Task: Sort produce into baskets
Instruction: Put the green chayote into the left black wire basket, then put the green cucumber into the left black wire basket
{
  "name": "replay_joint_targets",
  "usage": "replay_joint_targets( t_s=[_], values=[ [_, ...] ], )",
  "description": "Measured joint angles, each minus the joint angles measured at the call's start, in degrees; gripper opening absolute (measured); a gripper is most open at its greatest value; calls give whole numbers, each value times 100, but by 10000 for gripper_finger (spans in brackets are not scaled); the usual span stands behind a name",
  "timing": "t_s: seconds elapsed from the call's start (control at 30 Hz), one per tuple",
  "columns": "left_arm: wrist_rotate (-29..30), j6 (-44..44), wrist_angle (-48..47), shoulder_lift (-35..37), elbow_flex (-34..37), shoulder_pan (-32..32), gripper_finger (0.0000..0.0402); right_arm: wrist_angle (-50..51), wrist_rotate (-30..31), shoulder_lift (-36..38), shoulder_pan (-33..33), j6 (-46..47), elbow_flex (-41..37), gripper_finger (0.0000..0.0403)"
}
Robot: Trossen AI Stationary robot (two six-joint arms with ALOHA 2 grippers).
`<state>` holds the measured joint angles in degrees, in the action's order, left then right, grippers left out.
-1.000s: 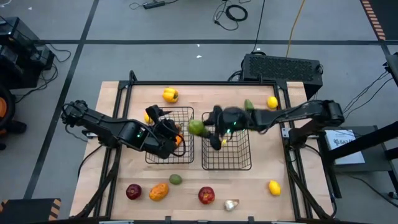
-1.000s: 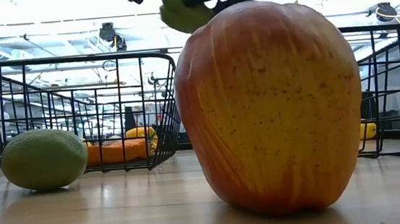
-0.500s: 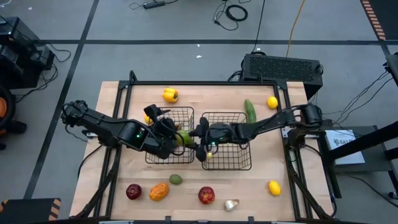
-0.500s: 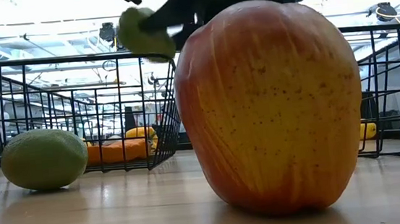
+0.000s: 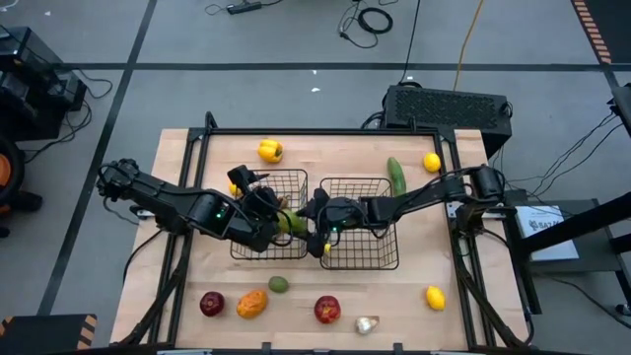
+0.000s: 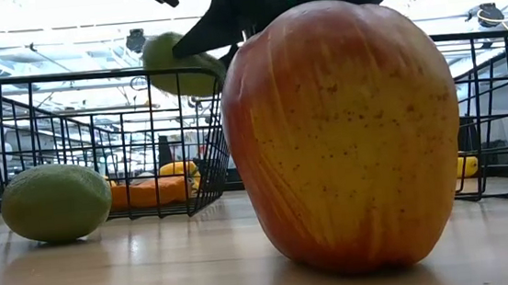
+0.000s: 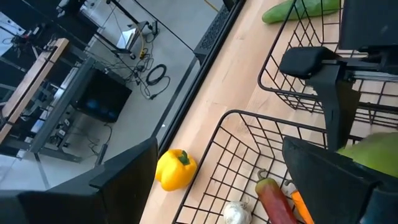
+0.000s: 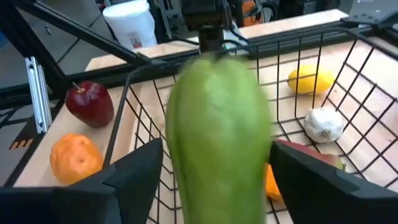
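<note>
My right gripper (image 5: pixel 302 221) reaches from the table's right across the right basket (image 5: pixel 361 258) and is opening on a green pepper (image 8: pixel 217 130). The pepper hangs over the right rim of the left basket (image 5: pixel 258 248) and shows at rim height in the low view (image 6: pixel 176 62). A garlic bulb (image 8: pixel 323 124), a lemon (image 8: pixel 310 79), a red pepper (image 7: pixel 273 198) and an orange piece lie in the left basket. My left gripper (image 7: pixel 230 180) is open and empty above the left basket, just left of the pepper (image 7: pixel 372 152). My right gripper is letting go of the green pepper, which is still between its two fingers. The fingers come from the table's right, slanting slightly down. The pepper is lifted clear, above the left basket's right rim (image 6: pixel 194 69).
On the table lie a yellow pepper (image 5: pixel 269 150), a cucumber (image 5: pixel 396 176) and a lemon (image 5: pixel 432 163) at the far side. At the near side lie a red apple (image 5: pixel 211 303), an orange fruit (image 5: pixel 252 303), a green fruit (image 5: pixel 279 285), an apple (image 5: pixel 326 310), garlic (image 5: pixel 366 323) and a lemon (image 5: pixel 435 296).
My right gripper has carried the green pepper toward the table's left and down, from above the gap between the baskets to the left basket's right rim. It is now opening to let it go.
</note>
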<state>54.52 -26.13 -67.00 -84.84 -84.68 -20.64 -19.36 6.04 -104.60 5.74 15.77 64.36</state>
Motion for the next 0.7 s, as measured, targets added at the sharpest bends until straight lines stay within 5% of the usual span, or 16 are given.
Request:
replay_joint_targets(
  t_s=[0.23, 0.43, 0.7],
  values=[
    [-19, -44, 0, 0, 0, 0, 350, 369, -15, 234, 0, -40, -2, 308],
    [-33, -46, -2, 0, 0, -1, 350, 1484, 159, 1375, 0, -540, -2, 308],
    [-33, 24, -15, 0, 0, 0, 350, 4670, 2997, 3448, -200, -470, 7, 308]
  ],
)
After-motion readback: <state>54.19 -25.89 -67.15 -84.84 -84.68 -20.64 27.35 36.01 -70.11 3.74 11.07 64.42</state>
